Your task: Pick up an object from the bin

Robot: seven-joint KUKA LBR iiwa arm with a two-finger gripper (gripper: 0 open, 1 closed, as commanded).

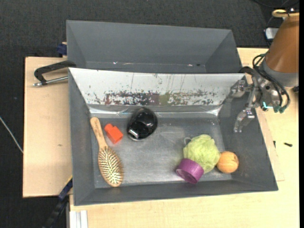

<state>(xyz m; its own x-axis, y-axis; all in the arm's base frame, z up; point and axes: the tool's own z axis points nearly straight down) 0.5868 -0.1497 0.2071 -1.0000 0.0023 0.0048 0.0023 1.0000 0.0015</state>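
Observation:
My gripper [243, 118] hangs over the bin's right wall near the back right corner, above the floor, with nothing seen in it. Nearest to it, below and slightly left, an orange ball [228, 162] lies at the front right. A yellow-green mesh puff [203, 149] touches the ball's left side. A purple cup-like piece [190, 170] lies on its side against the puff's front left.
A rounded black object [142, 123] sits near the back wall at the middle. An orange block [113, 133] lies to its left. A wooden hairbrush [107, 156] stretches along the left wall, bristles up. Bare floor lies between the two groups.

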